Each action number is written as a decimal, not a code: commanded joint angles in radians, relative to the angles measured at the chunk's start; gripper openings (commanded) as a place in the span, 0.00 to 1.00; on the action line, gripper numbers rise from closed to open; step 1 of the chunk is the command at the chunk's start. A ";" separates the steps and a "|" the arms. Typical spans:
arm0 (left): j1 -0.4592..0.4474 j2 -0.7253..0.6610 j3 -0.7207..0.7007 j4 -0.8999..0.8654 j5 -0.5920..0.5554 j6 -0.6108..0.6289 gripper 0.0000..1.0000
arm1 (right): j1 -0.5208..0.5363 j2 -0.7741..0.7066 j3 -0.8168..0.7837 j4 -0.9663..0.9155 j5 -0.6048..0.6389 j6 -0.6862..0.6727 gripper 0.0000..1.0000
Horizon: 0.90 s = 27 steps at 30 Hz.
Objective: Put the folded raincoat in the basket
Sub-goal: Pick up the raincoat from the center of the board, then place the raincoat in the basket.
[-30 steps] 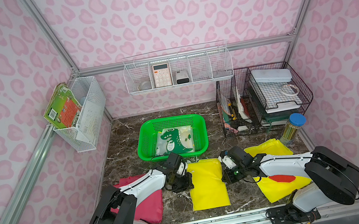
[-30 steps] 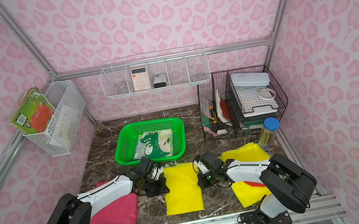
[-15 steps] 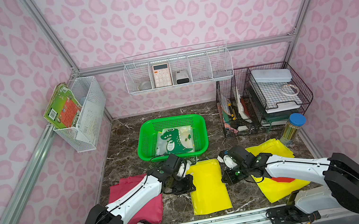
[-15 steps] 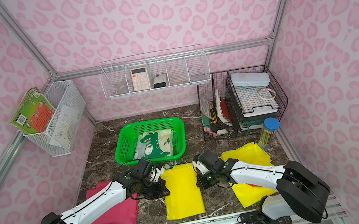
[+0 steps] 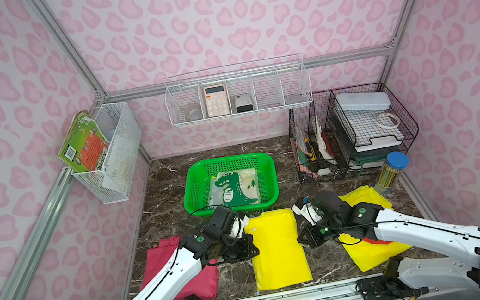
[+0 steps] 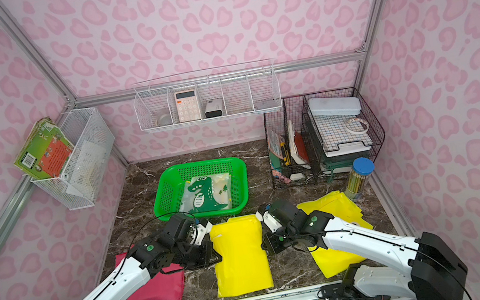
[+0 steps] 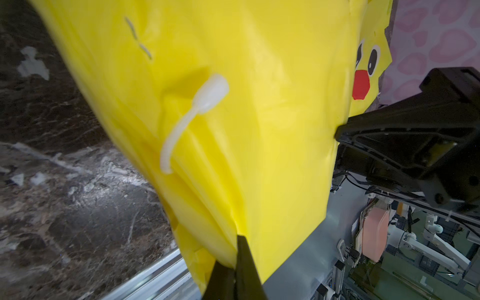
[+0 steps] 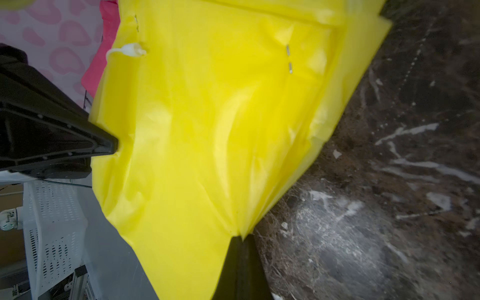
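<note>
Left gripper [image 5: 252,248] is pinched shut on the folded raincoat's [image 5: 278,251] left edge, and the right gripper [image 5: 301,239] on its right edge. The raincoat is mid-front above the worktop [image 5: 168,203], long axis front to back, lifted clear of it. Behind it, the basket [image 5: 196,192] holds a dinosaur-print packet [image 5: 233,188]. A red raincoat [image 6: 159,288] lies front-left and a duck-faced raincoat [image 7: 368,59] front-right. The lettering on the book [image 5: 83,148] is too small to read.
</note>
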 commanded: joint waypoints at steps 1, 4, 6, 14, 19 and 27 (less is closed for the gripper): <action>0.000 -0.020 0.035 -0.043 -0.009 -0.025 0.00 | 0.001 -0.013 0.043 -0.048 -0.009 -0.001 0.00; 0.000 -0.010 0.079 -0.042 -0.016 -0.026 0.00 | 0.001 -0.005 0.085 -0.052 -0.008 -0.005 0.00; -0.001 0.005 0.111 -0.047 -0.019 -0.019 0.00 | 0.001 0.004 0.109 -0.049 -0.008 -0.010 0.00; 0.005 0.088 0.247 -0.101 -0.112 0.015 0.00 | -0.033 0.073 0.209 -0.013 -0.017 -0.035 0.00; 0.065 0.162 0.339 -0.115 -0.119 0.078 0.00 | -0.072 0.134 0.278 0.052 -0.016 -0.043 0.00; 0.262 0.263 0.453 -0.112 -0.048 0.172 0.00 | -0.111 0.288 0.428 0.157 -0.012 -0.034 0.00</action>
